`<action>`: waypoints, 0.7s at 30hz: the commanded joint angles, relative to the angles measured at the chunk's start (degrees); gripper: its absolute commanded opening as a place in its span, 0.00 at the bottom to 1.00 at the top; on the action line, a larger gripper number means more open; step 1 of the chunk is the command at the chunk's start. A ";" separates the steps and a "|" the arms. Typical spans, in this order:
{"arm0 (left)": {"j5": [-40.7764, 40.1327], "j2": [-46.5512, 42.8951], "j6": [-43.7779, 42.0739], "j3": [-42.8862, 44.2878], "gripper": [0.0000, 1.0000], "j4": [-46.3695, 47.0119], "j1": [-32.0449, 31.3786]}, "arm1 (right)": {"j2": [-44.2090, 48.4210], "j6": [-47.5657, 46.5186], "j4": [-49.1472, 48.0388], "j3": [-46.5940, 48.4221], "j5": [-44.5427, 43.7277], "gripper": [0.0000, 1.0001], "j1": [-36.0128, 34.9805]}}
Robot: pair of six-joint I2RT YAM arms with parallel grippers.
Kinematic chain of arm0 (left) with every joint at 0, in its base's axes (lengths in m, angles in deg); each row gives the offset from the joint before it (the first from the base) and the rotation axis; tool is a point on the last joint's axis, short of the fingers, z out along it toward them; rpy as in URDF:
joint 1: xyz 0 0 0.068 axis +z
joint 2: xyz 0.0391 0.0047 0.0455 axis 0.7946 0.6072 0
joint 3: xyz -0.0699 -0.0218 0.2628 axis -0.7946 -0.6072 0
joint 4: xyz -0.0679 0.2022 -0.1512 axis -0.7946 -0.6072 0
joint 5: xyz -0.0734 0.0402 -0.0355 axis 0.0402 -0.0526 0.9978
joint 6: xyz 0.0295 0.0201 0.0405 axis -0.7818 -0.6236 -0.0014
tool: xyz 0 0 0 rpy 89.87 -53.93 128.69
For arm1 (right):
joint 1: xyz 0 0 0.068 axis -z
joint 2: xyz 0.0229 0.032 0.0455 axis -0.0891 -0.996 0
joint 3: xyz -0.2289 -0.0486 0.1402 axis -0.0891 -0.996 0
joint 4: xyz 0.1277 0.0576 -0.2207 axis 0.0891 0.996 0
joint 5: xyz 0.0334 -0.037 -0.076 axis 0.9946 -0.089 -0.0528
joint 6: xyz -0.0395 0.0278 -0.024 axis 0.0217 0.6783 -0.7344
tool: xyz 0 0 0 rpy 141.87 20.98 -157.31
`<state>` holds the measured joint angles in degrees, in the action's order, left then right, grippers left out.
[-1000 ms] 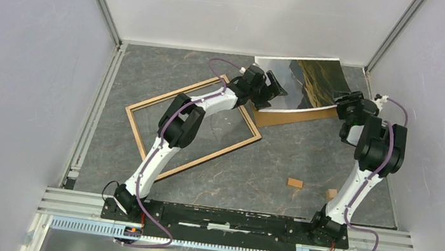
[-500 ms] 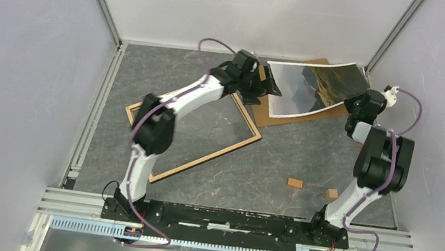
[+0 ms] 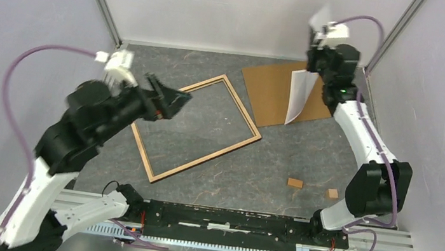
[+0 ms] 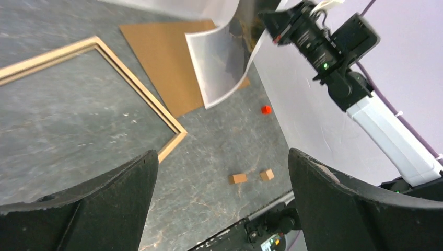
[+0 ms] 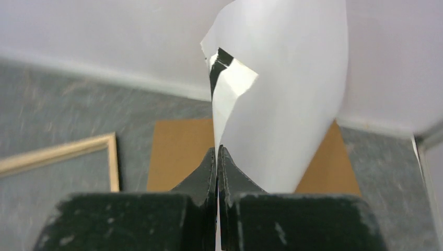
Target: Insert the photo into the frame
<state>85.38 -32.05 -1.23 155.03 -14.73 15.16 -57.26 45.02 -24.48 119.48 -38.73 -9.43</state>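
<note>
The photo (image 3: 297, 96), lying on the board (image 3: 267, 86) a second ago, now hangs curled beyond the frame's (image 3: 205, 159) far right corner, pinched in the right gripper (image 5: 217, 154), arm stretched high. The left gripper (image 4: 222, 152), spread wide and empty, has pulled back over the frame's left side.

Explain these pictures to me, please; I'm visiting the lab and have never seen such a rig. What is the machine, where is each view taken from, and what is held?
These are two robot arms bolted to a grey table. One picture looks down from above; the other two come from a camera on each wrist. The right gripper is shut on the photo, which hangs curled in the air. The left gripper is open and empty. On the table lie the frame, a brown board and two small wooden blocks.
</note>
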 commanded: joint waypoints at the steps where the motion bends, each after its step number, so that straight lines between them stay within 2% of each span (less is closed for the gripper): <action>1: -11.64 -8.85 -1.03 -0.65 1.00 -7.45 0.27 | 0.09 -25.45 12.64 3.94 -2.66 0.00 -14.93; 6: -15.73 -12.78 -0.97 4.82 1.00 -10.48 0.27 | -1.75 -41.37 15.27 2.52 -15.68 0.00 -37.15; 11: -17.41 -12.43 -1.68 8.04 1.00 -12.81 0.27 | -6.39 -49.71 11.22 -3.32 -27.12 0.00 -54.70; 16: -17.30 -12.44 -1.40 7.59 1.00 -12.89 0.27 | -8.51 -53.02 2.88 -10.94 -27.69 0.00 -64.26; 21: -17.15 -11.99 -1.56 6.89 1.00 -13.01 0.25 | -10.89 -52.51 -0.29 -13.20 -25.77 0.00 -67.43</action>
<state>69.36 -45.21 -1.25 162.03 -27.52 15.27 -67.60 -5.82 -17.36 106.26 -62.84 -76.01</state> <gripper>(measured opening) 0.996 0.005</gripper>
